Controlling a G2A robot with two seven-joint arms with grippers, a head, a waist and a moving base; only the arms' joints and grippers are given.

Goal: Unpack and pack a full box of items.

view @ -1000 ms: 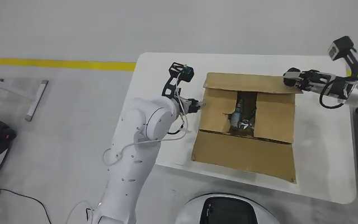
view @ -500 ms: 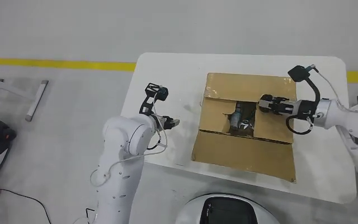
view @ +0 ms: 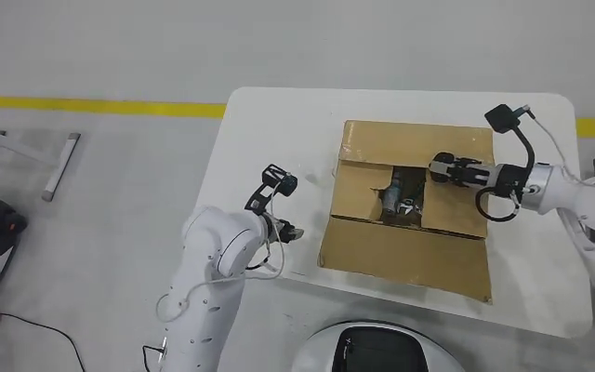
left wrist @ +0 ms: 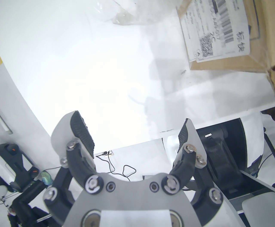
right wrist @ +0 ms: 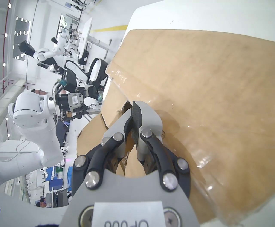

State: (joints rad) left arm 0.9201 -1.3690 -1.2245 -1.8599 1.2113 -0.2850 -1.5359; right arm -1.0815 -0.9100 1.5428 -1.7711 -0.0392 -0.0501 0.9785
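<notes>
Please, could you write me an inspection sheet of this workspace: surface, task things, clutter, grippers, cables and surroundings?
Surface: white rounded table, no spill seen.
Job's things: brown cardboard box, flaps partly open; dark items in the gap, kind unclear.
Clutter: clear plastic wrap near the box.
Grippers: left gripper open above the table; right gripper shut at a flap's edge.
Cables: thin white cable along the left arm; black cable loop by the right gripper.
Surroundings: yellow floor line.

The box (view: 409,251) is set on the counter (view: 279,121), with items (view: 398,197) lodged in its middle gap. The left tool (view: 296,232) is held left of it, the right tool (view: 435,172) at the gap's right edge.
</notes>
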